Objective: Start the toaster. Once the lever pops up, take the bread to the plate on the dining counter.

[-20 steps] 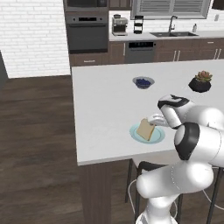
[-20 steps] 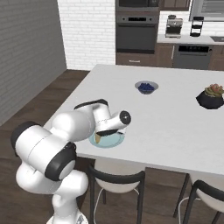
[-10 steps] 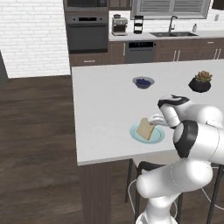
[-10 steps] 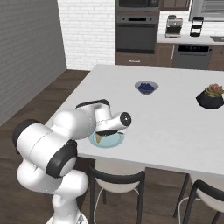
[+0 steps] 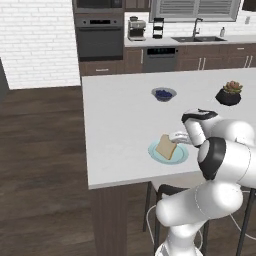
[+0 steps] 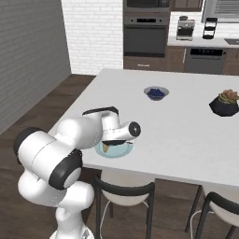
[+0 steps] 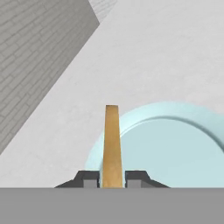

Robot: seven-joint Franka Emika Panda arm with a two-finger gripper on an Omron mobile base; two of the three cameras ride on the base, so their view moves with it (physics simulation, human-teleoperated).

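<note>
One slice, bread (image 5: 166,147), pinched edge-on between claw (image 7: 112,178) tips, tilted over plate (image 5: 181,155) on dining counter (image 5: 120,125). Since second ago: almost no move, bread same spot, grip same. Means carry looks done, only letting go left. Bread sticks out straight ahead of claw, low end near plate.

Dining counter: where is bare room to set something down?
Dining counter: bare between bowl and plate, and left to the edge. Crowded at the plate, where the gripper holds the bread; plant pot sits far right.
</note>
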